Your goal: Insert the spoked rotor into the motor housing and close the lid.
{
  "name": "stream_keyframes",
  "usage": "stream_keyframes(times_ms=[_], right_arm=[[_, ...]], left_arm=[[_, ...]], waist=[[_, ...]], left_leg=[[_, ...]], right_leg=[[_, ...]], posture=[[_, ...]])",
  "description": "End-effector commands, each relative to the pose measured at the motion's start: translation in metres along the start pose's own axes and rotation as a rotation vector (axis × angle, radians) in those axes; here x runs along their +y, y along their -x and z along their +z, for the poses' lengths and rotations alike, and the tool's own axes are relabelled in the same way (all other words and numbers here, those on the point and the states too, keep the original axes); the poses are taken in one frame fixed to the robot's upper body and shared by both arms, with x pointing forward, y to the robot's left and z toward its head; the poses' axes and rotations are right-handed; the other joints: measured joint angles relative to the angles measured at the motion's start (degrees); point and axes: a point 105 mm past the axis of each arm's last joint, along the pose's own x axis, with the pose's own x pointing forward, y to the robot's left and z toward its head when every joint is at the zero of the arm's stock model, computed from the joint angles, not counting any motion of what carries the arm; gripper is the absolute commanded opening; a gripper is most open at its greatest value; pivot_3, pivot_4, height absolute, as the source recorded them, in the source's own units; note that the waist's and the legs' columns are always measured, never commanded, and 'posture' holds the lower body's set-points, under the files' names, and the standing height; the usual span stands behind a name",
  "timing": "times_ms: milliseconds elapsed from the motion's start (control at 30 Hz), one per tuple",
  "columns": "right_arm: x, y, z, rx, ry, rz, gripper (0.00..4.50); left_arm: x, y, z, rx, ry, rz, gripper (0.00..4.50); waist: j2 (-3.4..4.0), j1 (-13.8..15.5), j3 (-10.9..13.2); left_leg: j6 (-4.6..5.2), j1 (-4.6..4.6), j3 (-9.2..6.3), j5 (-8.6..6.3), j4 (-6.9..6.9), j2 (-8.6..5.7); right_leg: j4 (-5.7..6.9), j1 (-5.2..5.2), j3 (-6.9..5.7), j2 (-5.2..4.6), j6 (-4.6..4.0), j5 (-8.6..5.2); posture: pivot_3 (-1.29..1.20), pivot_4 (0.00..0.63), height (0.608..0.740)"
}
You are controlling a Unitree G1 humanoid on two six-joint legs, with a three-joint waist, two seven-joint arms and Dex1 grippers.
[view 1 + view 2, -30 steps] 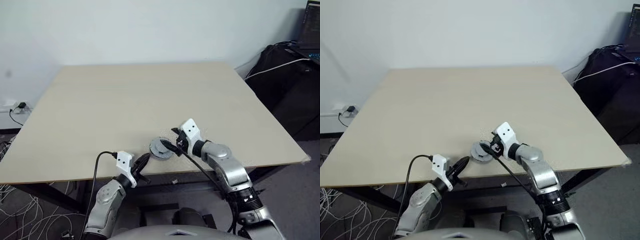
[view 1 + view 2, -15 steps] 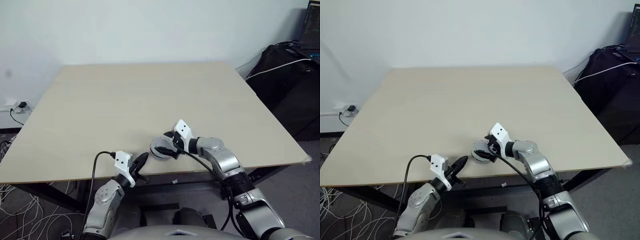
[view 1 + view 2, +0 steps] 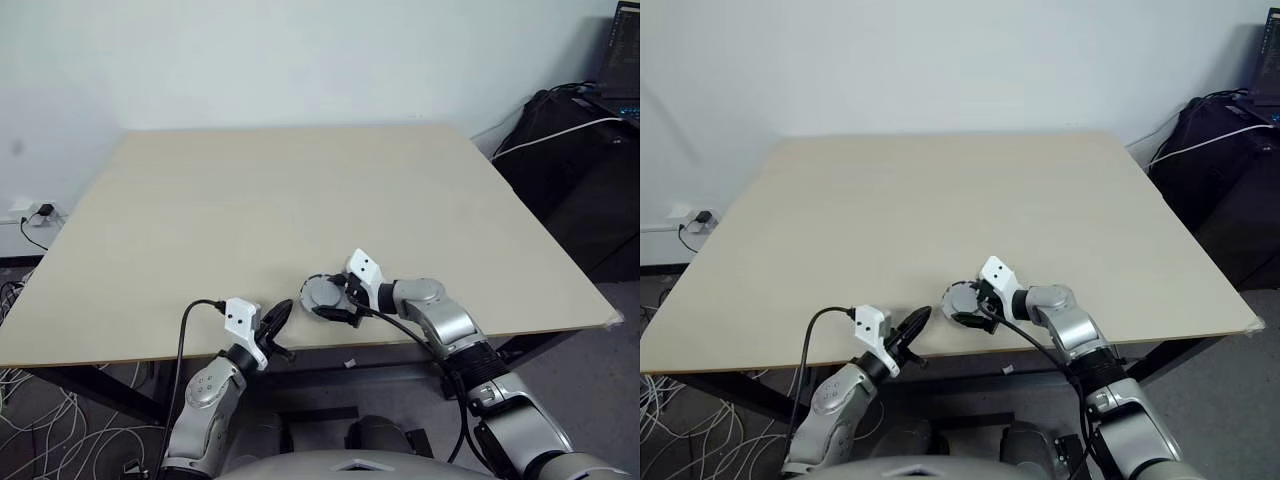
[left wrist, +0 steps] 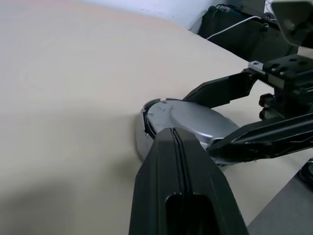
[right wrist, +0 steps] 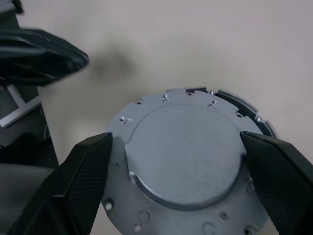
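Motor housing point(image 3: 322, 296), lid on, near the table point(image 3: 300, 200) front edge: right gripper point(image 5: 181, 171) spread astride it, seemingly untouching; left gripper point(image 3: 277, 318) clenched, empty, beside the edge.

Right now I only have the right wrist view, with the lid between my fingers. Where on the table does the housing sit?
Observer: The motor housing sits close to the table's front edge, with the right gripper open and straddling it.
Operator: And the dark shape off to one side?
Observer: That is the left gripper. It is shut, at the table's front edge, and apart from the housing.
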Motion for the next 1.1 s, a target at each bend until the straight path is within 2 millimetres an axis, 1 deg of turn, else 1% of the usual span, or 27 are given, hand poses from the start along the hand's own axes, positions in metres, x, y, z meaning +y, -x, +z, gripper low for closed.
stream_keyframes(times_ms=[33, 67, 100, 267, 433, 633, 867, 1100], right_arm=[[-0.007, 0.002, 0.012, -0.038, 0.024, -0.029, 3.54], [-0.007, 0.002, 0.012, -0.039, 0.024, -0.031, 3.31], [-0.008, 0.002, 0.012, -0.040, 0.024, -0.034, 3.29], [-0.010, 0.002, 0.016, -0.069, 0.019, -0.062, 3.29], [-0.014, 0.008, 0.023, -0.135, 0.014, -0.101, 3.29], [-0.012, 0.006, 0.020, -0.136, 0.020, -0.146, 3.29], [-0.007, -0.002, 0.013, -0.116, 0.011, -0.170, 3.29], [-0.004, -0.007, 0.013, -0.120, 0.004, -0.174, 3.29]], left_arm=[[-0.007, -0.002, 0.019, -0.050, -0.025, -0.021, 0.00], [-0.008, -0.002, 0.019, -0.049, -0.025, -0.022, 0.00], [-0.009, -0.002, 0.020, -0.048, -0.025, -0.022, 0.00], [-0.009, -0.002, 0.015, -0.039, -0.021, -0.020, 0.00], [-0.007, -0.003, 0.006, -0.027, -0.017, -0.021, 0.00], [-0.005, -0.005, -0.001, -0.020, -0.029, -0.040, 0.00], [-0.002, -0.004, -0.001, -0.020, -0.049, -0.064, 0.00], [-0.004, -0.002, 0.007, -0.046, -0.066, -0.097, 0.00]], waist=[[0.00, 0.0, 0.0], [0.00, 0.0, 0.0], [0.00, 0.0, 0.0], [0.00, 0.0, 0.0], [0.01, 0.2, 0.0], [0.01, 0.8, 0.0], [0.03, 1.0, 0.0], [0.06, 0.7, 0.0]], left_leg=[[0.00, 0.00, 0.00, 0.00, 0.00, 0.00], [0.00, 0.00, 0.00, 0.00, 0.00, 0.00], [0.00, 0.00, 0.00, 0.00, 0.00, 0.00], [0.00, 0.01, 0.00, 0.00, 0.00, 0.00], [0.00, 0.00, 0.00, 0.00, 0.00, -0.01], [0.00, -0.02, 0.00, 0.00, 0.00, -0.02], [0.00, 0.00, 0.00, 0.00, 0.00, -0.01], [-0.01, 0.05, 0.00, 0.00, 0.00, 0.03]], right_leg=[[0.00, 0.00, 0.00, 0.00, 0.00, 0.00], [0.00, 0.00, 0.01, 0.00, 0.00, 0.00], [0.00, 0.00, 0.00, 0.00, 0.00, 0.00], [0.01, 0.00, 0.00, 0.01, 0.00, 0.00], [0.01, -0.01, -0.01, 0.01, 0.00, 0.00], [0.00, -0.01, -0.01, 0.00, 0.00, 0.00], [0.02, -0.01, 0.00, 0.01, 0.00, 0.00], [0.05, 0.00, 0.01, 0.05, -0.01, 0.01]], posture=[[0.00, 0.000, 0.740], [0.00, 0.000, 0.740], [0.00, 0.000, 0.740], [0.00, 0.000, 0.740], [0.00, 0.000, 0.740], [0.00, 0.000, 0.740], [0.00, 0.000, 0.740], [0.00, 0.000, 0.740]])
